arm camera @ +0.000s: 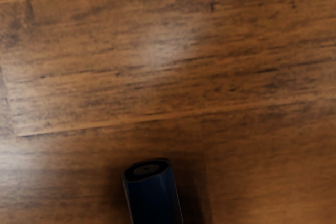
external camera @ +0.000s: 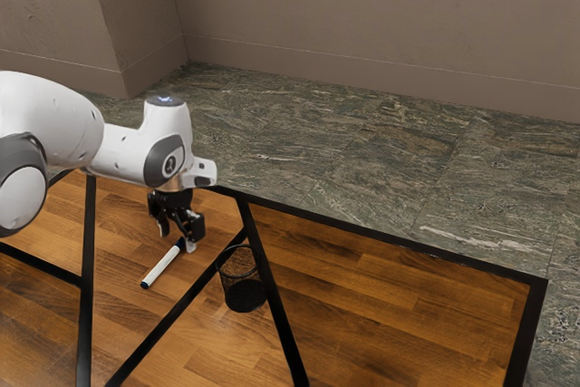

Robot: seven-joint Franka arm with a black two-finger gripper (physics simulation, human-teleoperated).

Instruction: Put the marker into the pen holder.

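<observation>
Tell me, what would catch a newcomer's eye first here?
Probably the big white arm, reaching in from the exterior view's left, its jaws apart, low over the wooden table. Next comes the white marker with dark ends, one of them right by the jaws. Then the black mesh pen holder, farther toward the exterior view's right.

We point our gripper [external camera: 178, 240] downward, its two black fingers [external camera: 197, 227] standing apart. Just above it, our white wrist [external camera: 167, 145] is bent, and our arm [external camera: 63, 122] reaches back from there, thicker farther from the gripper and raised above the fingertips.
</observation>
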